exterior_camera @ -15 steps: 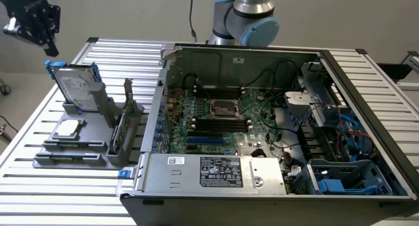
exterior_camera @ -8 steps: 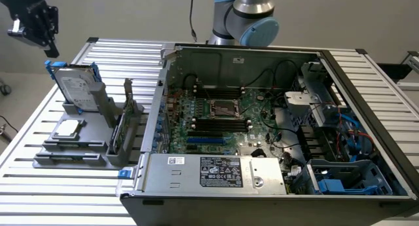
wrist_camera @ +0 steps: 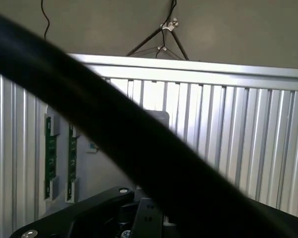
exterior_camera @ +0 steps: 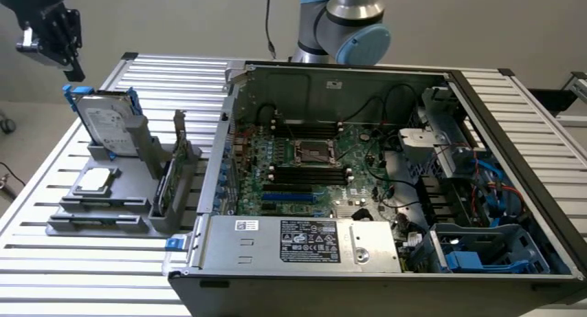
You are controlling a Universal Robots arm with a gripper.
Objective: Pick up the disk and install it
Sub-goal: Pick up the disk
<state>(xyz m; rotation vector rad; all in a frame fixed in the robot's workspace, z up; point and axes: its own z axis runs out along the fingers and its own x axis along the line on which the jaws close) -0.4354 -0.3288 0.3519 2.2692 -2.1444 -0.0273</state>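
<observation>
Exterior view: end effector (exterior_camera: 73, 72) hangs above the upright disk (exterior_camera: 103, 121), clear of it.
Its fingers are together and grip nothing. The disk stands on edge in a grey holder (exterior_camera: 137, 193) on the slatted desk (exterior_camera: 55, 262), just below the end effector and slightly toward the exterior view's right, beside the open computer case (exterior_camera: 385, 159).
</observation>
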